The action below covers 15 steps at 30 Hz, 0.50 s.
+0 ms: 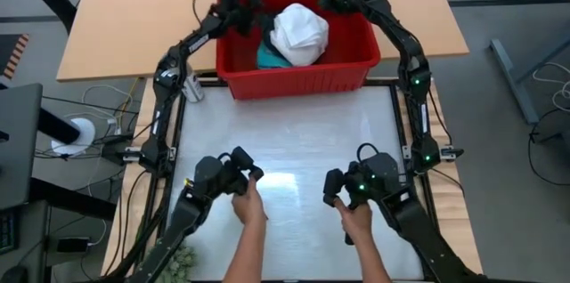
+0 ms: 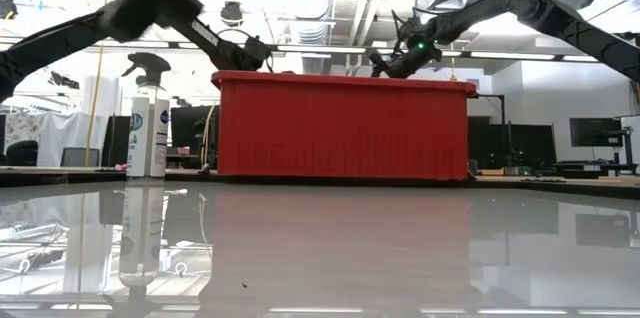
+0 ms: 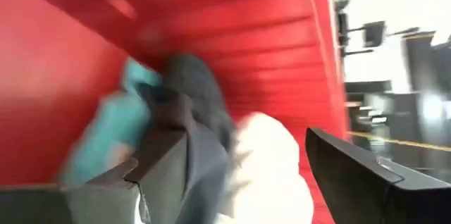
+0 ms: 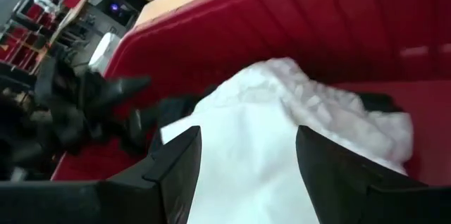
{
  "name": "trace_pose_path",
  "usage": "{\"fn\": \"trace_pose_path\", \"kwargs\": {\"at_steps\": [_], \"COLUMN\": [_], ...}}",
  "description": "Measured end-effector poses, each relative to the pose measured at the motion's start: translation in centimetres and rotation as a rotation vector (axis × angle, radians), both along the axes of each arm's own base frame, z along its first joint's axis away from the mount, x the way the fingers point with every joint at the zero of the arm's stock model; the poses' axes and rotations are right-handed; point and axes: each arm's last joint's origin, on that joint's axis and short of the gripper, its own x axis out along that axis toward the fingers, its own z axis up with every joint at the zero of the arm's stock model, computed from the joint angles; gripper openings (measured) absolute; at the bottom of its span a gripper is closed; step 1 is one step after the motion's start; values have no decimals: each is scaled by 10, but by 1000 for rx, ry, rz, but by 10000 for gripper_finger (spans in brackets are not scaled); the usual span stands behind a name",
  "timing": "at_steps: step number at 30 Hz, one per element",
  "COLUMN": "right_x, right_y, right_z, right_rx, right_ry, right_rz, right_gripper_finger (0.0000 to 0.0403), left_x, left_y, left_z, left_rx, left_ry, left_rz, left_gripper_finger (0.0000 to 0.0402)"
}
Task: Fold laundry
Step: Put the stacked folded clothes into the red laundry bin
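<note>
White tabletop in front of me is bare and glossy, plenty of room to spread. Laundry sits in the red basket: white garment on top, teal garment and a dark one under. Left gripper and right gripper both over the rim, jaws wide, holding nothing. Best: pinch white piece high, lift clear of basket walls.
</note>
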Motion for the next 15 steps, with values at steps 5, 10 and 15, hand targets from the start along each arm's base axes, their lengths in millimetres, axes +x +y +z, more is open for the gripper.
{"fn": "trace_pose_path", "kwargs": {"at_steps": [5,10,15], "right_x": [13,33,38], "right_y": [5,12,12], "right_z": [5,12,7], "right_rx": [-85,-164,-166], "right_ry": [-9,-70,-83], "right_rz": [67,138,174], "right_gripper_finger": [255,254,242], "left_x": [-8,9,34], "left_y": [-1,-12,-27], "left_z": [30,61,65], "left_rx": [85,247,258], "left_ry": [190,157,70], "left_rz": [5,-61,-221], "left_gripper_finger": [265,265,265]}}
